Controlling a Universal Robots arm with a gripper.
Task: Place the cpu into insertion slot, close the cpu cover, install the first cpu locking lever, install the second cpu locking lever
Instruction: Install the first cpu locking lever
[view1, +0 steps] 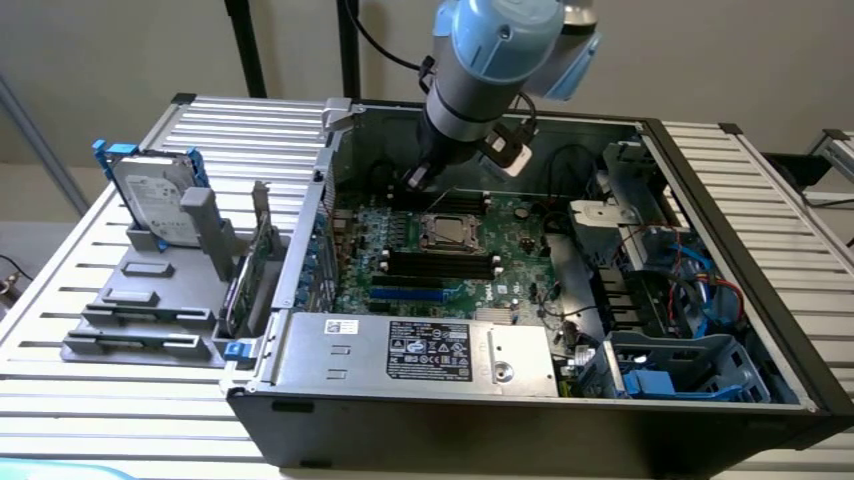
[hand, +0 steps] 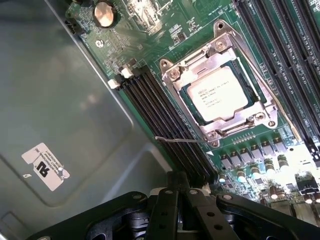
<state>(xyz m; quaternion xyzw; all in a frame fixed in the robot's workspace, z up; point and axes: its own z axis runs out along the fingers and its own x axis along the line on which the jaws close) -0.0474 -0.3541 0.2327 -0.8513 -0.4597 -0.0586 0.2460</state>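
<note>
You had the pincer (hand: 178, 186) shut, empty | cpu (hand: 218, 93) sat under closed cpu cover (hand: 196, 63) | locking lever (hand: 176, 140) lay between pincer and cover.

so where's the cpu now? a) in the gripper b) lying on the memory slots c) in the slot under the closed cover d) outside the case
c: the cpu sits framed by the cover, which lies flat over its edges, and the shut gripper holds nothing.

Arm (view1: 470, 90) angled steeply down; pincer (hand: 182, 184) closed.
</note>
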